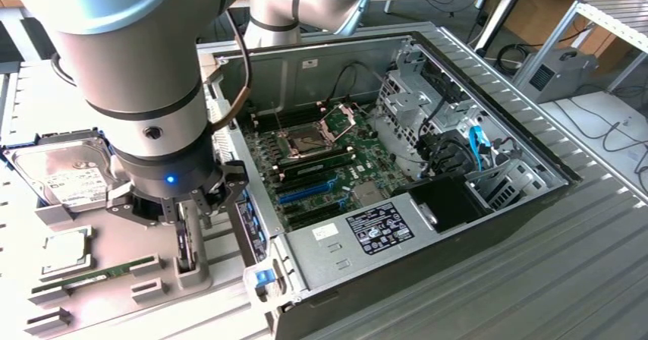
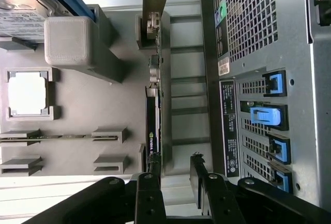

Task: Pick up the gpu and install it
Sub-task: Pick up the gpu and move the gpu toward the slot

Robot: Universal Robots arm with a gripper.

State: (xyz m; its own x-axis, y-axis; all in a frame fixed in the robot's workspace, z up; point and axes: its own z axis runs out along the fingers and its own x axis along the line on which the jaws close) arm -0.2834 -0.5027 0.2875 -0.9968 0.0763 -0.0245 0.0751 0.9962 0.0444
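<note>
Arm comes down steeply from the exterior view's 12 o'clock, wrist pointing straight down at the parts tray. Gripper (image 2: 176, 168) hangs right over the gpu (image 2: 155, 105). From the wrist we see the two fingers (image 2: 197, 166) spread apart and gripping nothing. One fingertip sits at the card's upper edge; we cannot tell if it touches.

The gpu stands on edge in a gray slotted holder (image 1: 193, 275), at about 7 o'clock in the exterior view, just outside the computer case (image 1: 335, 268). Seen edge-on: thin green board, black fan housing on one face, silver bracket at one end. It is not yet lifted or installed.

Around it, on the gray tray (image 1: 127, 230):
- hard drive (image 1: 63, 174) with white label, 10 o'clock of the card
- square processor chip (image 1: 64, 250) in its frame, 9 o'clock
- long memory stick (image 1: 102, 270) lying in its cradles, 8 o'clock, near the card

The case lies open on its side at the card's 3 o'clock, its rear wall just beside the holder. Blue slot latches (image 2: 268, 115) run along that wall, close to the gripper. Inside we note the motherboard (image 1: 324, 162), with blue expansion slots at its near end. The case's rear wall stands between the card and those slots.
</note>
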